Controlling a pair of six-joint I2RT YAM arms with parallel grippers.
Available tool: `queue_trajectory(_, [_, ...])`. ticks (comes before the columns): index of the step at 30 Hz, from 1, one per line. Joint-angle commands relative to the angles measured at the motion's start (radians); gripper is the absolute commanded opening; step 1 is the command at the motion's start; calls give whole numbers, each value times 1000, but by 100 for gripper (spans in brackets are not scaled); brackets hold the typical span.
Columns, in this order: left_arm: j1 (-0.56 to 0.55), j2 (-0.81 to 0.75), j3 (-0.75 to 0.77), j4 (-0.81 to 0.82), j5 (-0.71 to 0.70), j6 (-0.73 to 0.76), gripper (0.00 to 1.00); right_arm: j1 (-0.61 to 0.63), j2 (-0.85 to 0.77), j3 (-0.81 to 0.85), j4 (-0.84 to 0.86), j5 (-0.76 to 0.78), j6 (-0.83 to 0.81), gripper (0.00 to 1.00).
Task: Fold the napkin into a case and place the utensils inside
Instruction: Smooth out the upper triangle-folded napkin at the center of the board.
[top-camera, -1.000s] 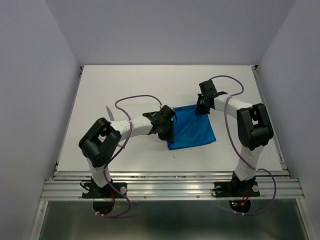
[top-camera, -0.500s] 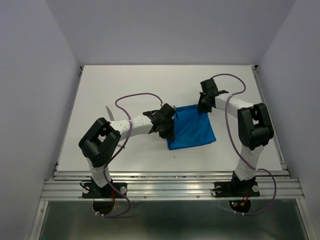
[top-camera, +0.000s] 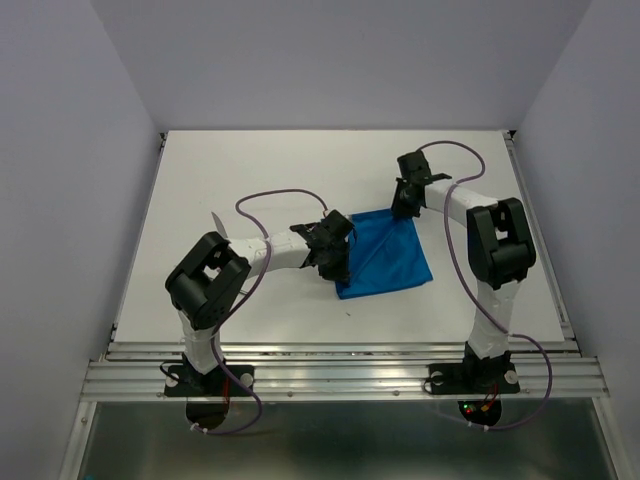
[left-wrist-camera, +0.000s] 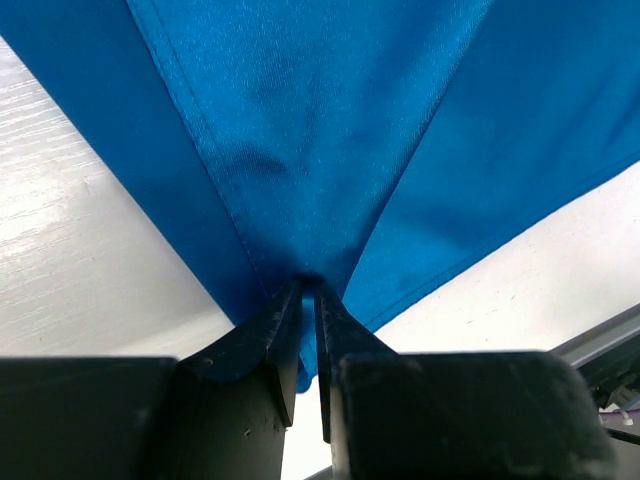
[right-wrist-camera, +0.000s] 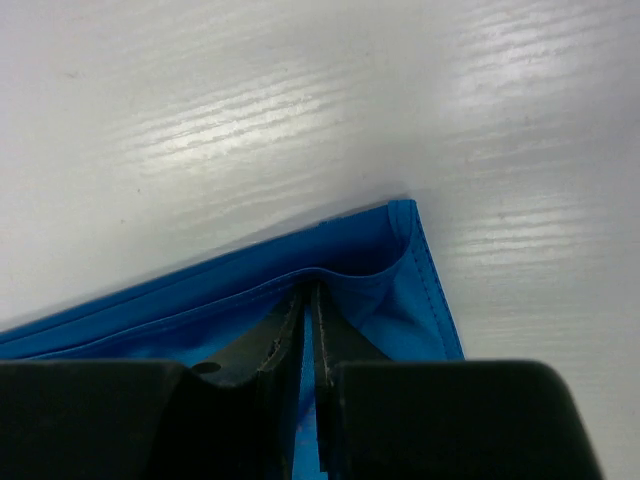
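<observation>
Top view first: the napkin (top-camera: 388, 260) lies on the tabletop (top-camera: 270, 165), just right of centre, as a folded blue patch, not yet a narrow case. The left gripper (top-camera: 334, 254) is at its 9 o'clock edge and the right gripper (top-camera: 404, 206) at its 12 o'clock corner.

Left wrist view: the left gripper (left-wrist-camera: 308, 292) is pinched tight on a pleat of napkin (left-wrist-camera: 330, 120), and the cloth fans out and away from the jaws, flat on the tabletop (left-wrist-camera: 80, 270). Only a thin sliver is caught. One sharp tug could pull the fabric free on that side!

Right wrist view: the right gripper (right-wrist-camera: 308, 296) is clamped on the layered edge beside the napkin (right-wrist-camera: 200, 312) corner at 1 o'clock, with bare tabletop (right-wrist-camera: 250, 100) beyond. I can't tell whether it holds every layer. If it holds only some, the stack may splay. And if the arms pull unevenly, the fold skews or creases badly.
</observation>
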Motion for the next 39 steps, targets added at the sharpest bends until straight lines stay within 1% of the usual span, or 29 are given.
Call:
queue_trajectory(1, [-4,-24,-3,5,-7,23,22,-12,32,56,-4,27,-25,13])
queue_trajectory(4, [-4,-30,2,-3,-10,26,22,-12,24,61,-8,4,-28,13])
queue_trajectory(6, [-4,-35,3,-8,-14,29,22,-12,-11,49,-7,4,-18,13])
queue_trajectory(9, [-4,-38,9,-11,-14,30,22,-12,-74,20,5,38,-13,13])
queue_trajectory(14, [-4,-41,15,-18,-19,37,22,-22,-110,1,7,102,-16,13])
queue_trajectory(21, [-4,-58,28,-24,-16,43,22,-46,-84,-8,11,93,-8,13])
queue_trajectory(31, [-4,-86,48,-60,-31,72,23,-55,19,50,27,55,-10,12])
queue_trajectory(39, [-4,-104,46,-73,-34,107,23,-55,-16,43,27,84,-14,12])
